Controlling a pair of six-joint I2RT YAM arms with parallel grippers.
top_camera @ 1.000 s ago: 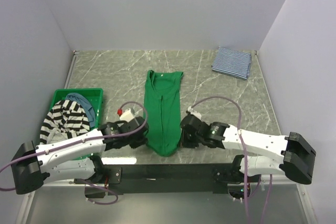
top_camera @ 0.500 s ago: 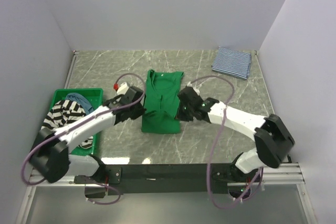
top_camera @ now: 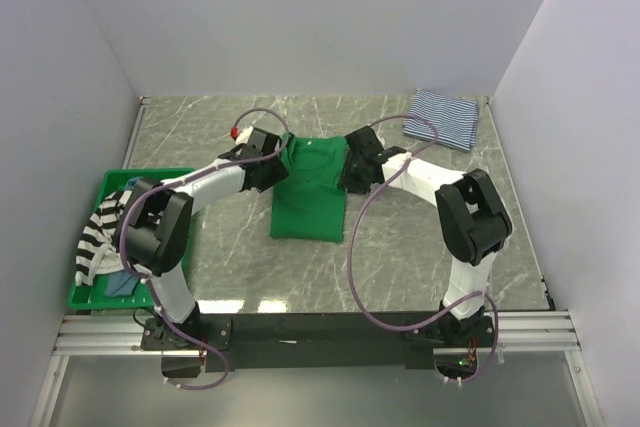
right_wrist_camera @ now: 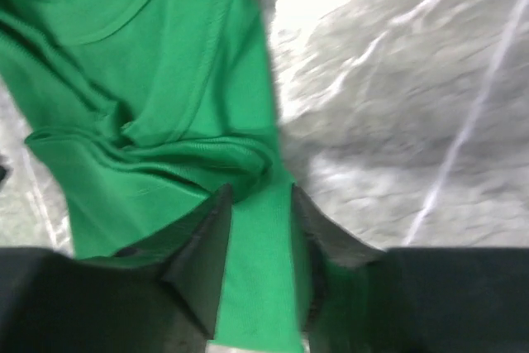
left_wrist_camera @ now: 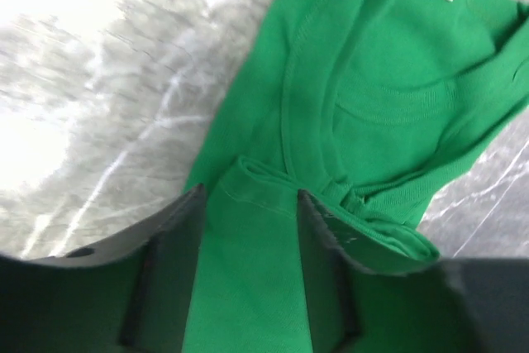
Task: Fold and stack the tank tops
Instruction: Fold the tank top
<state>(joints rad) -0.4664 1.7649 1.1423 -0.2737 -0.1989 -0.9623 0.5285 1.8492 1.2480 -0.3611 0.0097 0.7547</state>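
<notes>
- Green tank top (top_camera: 310,202) now lies doubled: a second ago it was stretched full length, and its near hem has since been carried up to the neckline.
- Left pincer (left_wrist_camera: 250,204): was shut, jaws now parted wide, and the hem edge lies slack between them.
- Right pincer (right_wrist_camera: 258,200): also opened, though narrower; bunched green fold sits at its tips, seemingly let go.
- Top rests on the surface (top_camera: 420,247) between both pincers, trailing toward the bases.
- Judgement: first fold done. It still needs another fold before stacking on the thin-striped top (top_camera: 442,117), beyond and outboard of the right pincer.
</notes>
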